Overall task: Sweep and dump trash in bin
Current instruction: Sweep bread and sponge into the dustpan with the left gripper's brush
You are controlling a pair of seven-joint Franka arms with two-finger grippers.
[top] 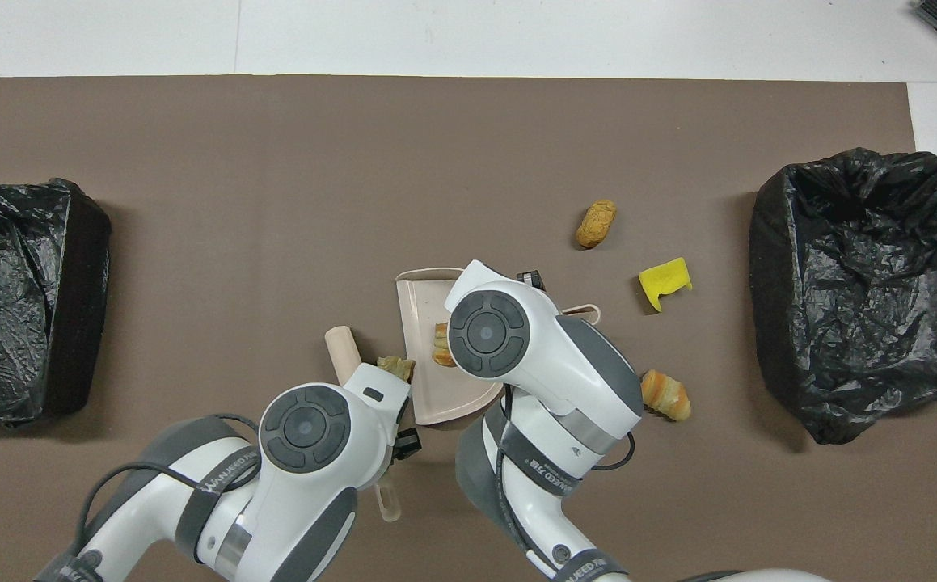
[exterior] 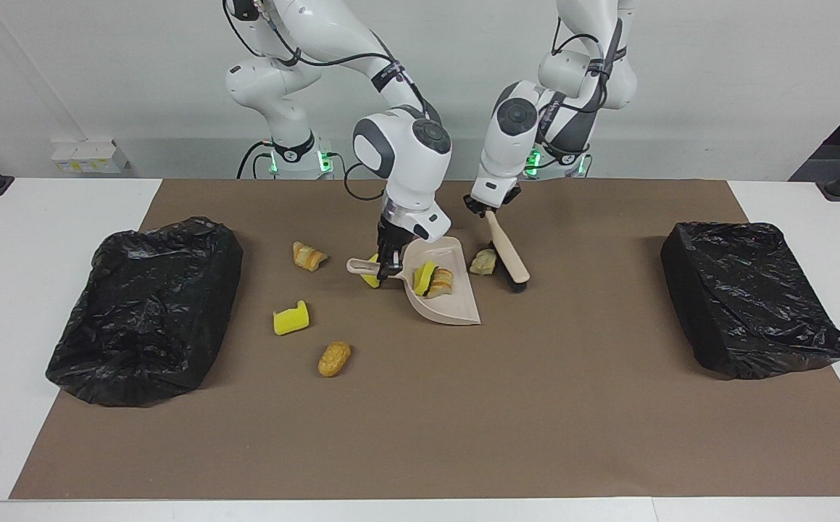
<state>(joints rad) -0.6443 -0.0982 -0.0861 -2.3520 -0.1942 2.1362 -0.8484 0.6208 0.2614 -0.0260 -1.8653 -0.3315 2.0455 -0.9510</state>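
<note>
Tan bread lump [exterior: 334,359] and yellow sponge chunk [exterior: 290,318] unswept. Mid-sweep: right gripper [exterior: 389,270] clamped on dustpan [exterior: 443,299] handle, left gripper [exterior: 488,208] clamped on brush [exterior: 508,255]. Next up, nudging greenish scrap [exterior: 484,262] into pan.

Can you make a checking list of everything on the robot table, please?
Surface: brown mat on a white table.
Trash: yellow sponge and bread lump in the dustpan; another sponge beside its handle; a greenish lump between pan and brush; loose on the mat, a sponge and two lumps.
Bins: two black-bagged bins, one at each end.
Clutter: nothing seen.
Right end effector: shut on the dustpan handle.
Left end effector: shut on the brush handle.
Cables: black leads at the arm bases.
Surroundings: white wall, sockets.
</note>
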